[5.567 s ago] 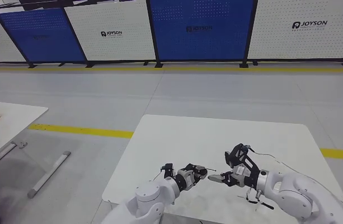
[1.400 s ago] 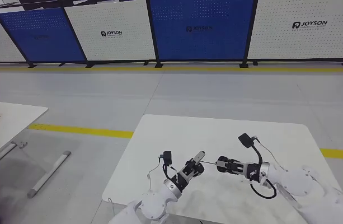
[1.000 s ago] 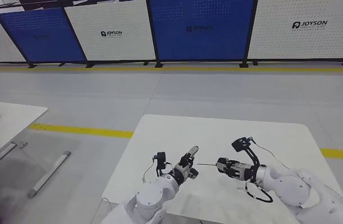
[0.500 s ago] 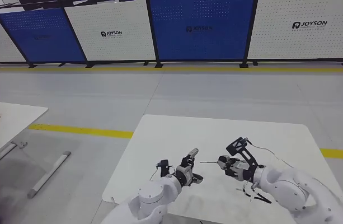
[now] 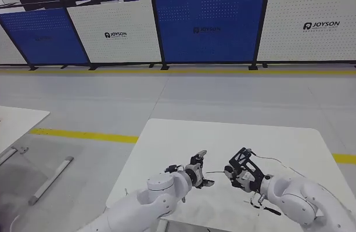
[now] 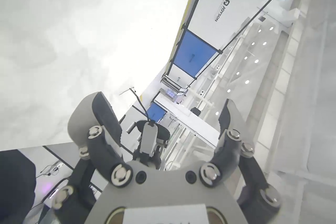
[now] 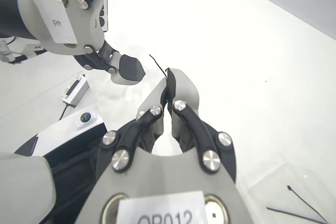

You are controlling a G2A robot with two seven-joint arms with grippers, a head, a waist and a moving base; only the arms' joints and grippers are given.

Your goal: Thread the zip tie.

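Above the counter [image 5: 224, 139]: two claws facing, just apart.
Right claw [image 7: 168, 78] pinched closed on the black zip tie [image 7: 157, 65], its thin tip protruding; left claw [image 7: 152, 24] spread wide, holding nothing.

white table [image 5: 224, 136], pegboard panels [image 5: 207, 29], yellow line [image 5: 85, 135]

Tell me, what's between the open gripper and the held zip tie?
Nothing. In the right wrist view, just bare table shows in the gap between the left gripper and the zip tie.
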